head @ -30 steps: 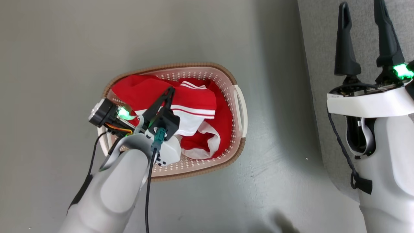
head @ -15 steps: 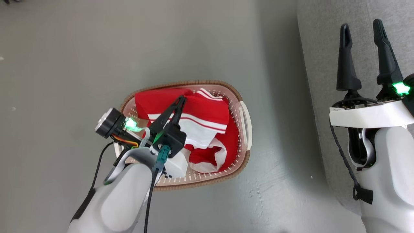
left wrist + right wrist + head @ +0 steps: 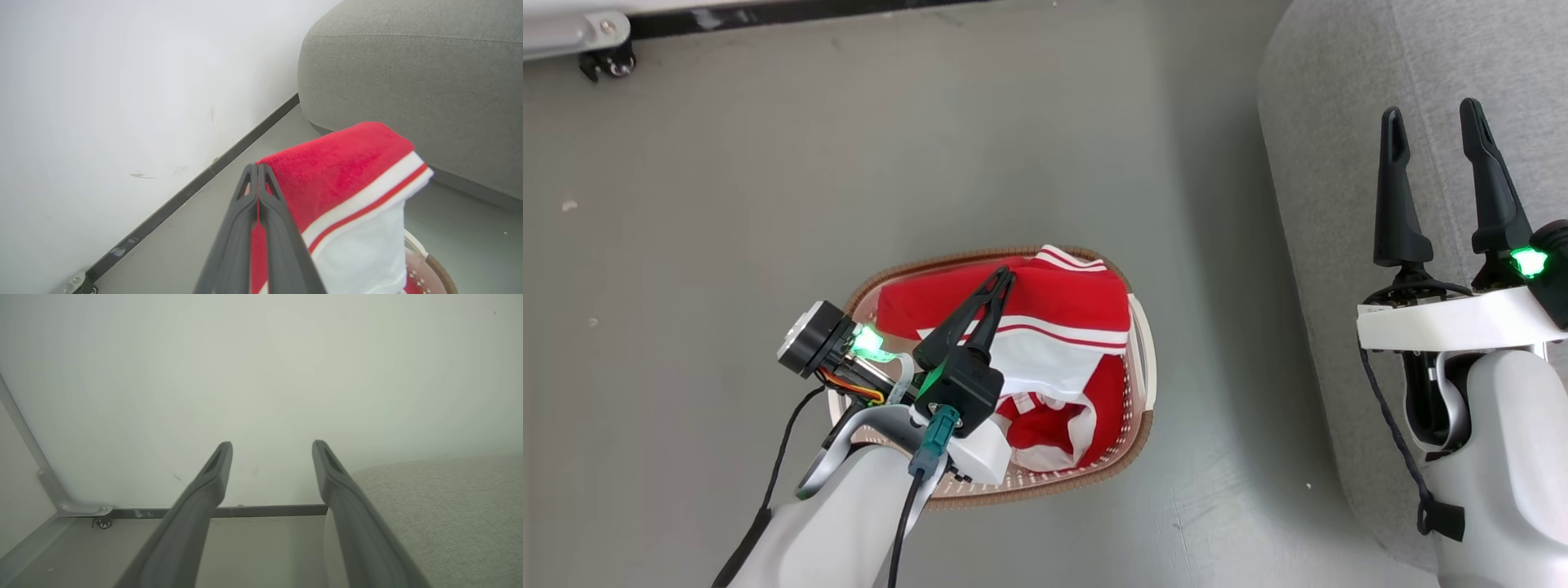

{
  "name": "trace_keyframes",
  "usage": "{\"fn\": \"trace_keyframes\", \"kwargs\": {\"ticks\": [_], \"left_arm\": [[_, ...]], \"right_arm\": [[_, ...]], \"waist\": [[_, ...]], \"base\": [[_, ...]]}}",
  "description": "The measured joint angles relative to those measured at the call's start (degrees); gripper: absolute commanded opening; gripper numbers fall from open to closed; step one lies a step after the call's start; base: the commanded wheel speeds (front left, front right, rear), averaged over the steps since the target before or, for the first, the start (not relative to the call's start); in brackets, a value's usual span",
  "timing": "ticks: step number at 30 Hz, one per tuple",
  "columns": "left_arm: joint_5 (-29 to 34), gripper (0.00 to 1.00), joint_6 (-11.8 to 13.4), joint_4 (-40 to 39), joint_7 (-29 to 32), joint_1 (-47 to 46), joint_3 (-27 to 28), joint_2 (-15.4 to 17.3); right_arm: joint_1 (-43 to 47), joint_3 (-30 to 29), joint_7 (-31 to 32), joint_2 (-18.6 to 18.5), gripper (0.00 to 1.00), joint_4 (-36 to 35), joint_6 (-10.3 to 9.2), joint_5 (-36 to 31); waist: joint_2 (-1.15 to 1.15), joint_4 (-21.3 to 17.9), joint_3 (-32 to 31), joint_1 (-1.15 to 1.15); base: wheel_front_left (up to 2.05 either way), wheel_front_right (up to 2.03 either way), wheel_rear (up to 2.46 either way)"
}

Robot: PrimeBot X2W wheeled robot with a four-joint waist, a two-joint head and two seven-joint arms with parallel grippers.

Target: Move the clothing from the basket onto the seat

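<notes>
The basket (image 3: 1045, 483), cream with a brown rim, stands on the grey floor and holds red clothing (image 3: 1062, 302) with white stripe trim. My left gripper (image 3: 1005, 273) is shut on a fold of that clothing above the basket. In the left wrist view the gripper (image 3: 258, 167) pinches the red fabric (image 3: 339, 171), which drapes to the right over the basket (image 3: 441, 273). The grey seat (image 3: 1339, 98) is at the right, also seen as the seat (image 3: 408, 73). My right gripper (image 3: 1429, 118) is open and empty over the seat's edge, as the right wrist view of the gripper (image 3: 271, 447) confirms.
A dark baseboard and a white wall run along the far side of the floor. A metal frame on a caster (image 3: 605, 57) stands at the far left; the same caster (image 3: 104, 522) appears by the wall in the right wrist view.
The head camera has moved, so the whole picture has slid down. The left gripper has lifted the red garment higher; its striped edge now overlaps the basket's far rim.
</notes>
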Motion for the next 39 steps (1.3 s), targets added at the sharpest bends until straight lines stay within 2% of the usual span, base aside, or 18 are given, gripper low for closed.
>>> {"fn": "trace_keyframes", "kwargs": {"ticks": [5, 6, 8, 10, 20, 39], "left_arm": [[-0.02, 0.02, 0.0, -2.07, 0.0, 0.73, -0.12, 0.27], [-0.13, 0.22, 0.0, -2.3, 0.0, 1.29, -0.11, 0.4], [-0.68, 0.7, 0.01, -2.53, -0.01, 2.46, 0.04, 0.62], [-1.43, 1.0, 0.01, -2.86, -0.01, 3.33, 0.24, 0.88], [-4.07, 1.0, 0.2, -5.91, -0.01, 6.2, 2.21, 0.82], [-10.21, 1.0, 4.49, -10.66, -0.01, 9.97, 10.67, 1.99]], "right_arm": [[0.83, 0.1, 0.0, 0.0, 1.0, 0.13, 0.0, 0.0], [1.29, 0.12, 0.0, 0.0, 1.0, 0.29, 0.0, 0.01], [2.11, 0.15, 0.0, 0.0, 1.0, 0.44, 0.0, 0.01], [2.51, 0.19, 0.0, 0.01, 1.0, 0.59, 0.0, 0.01], [4.51, 0.16, 0.0, 0.03, 1.0, 0.82, 0.0, -0.01], [5.97, -0.09, 0.0, 0.04, 1.0, 1.42, 0.0, -1.21]], "waist": [[0.0, -0.13, -1.91, 0.0], [0.0, -0.18, -2.28, 0.0], [0.0, -0.27, -2.97, 0.0], [0.0, -0.38, -3.65, 0.0], [0.0, -0.79, -6.51, 0.0], [0.0, 0.01, -11.22, 0.0]], "base": [[0.0, 0.0, 0.0], [0.0, 0.0, 0.0], [0.0, 0.0, 0.0], [0.0, 0.0, 0.0], [0.0, 0.0, 0.0], [0.0, 0.0, 0.0]]}}
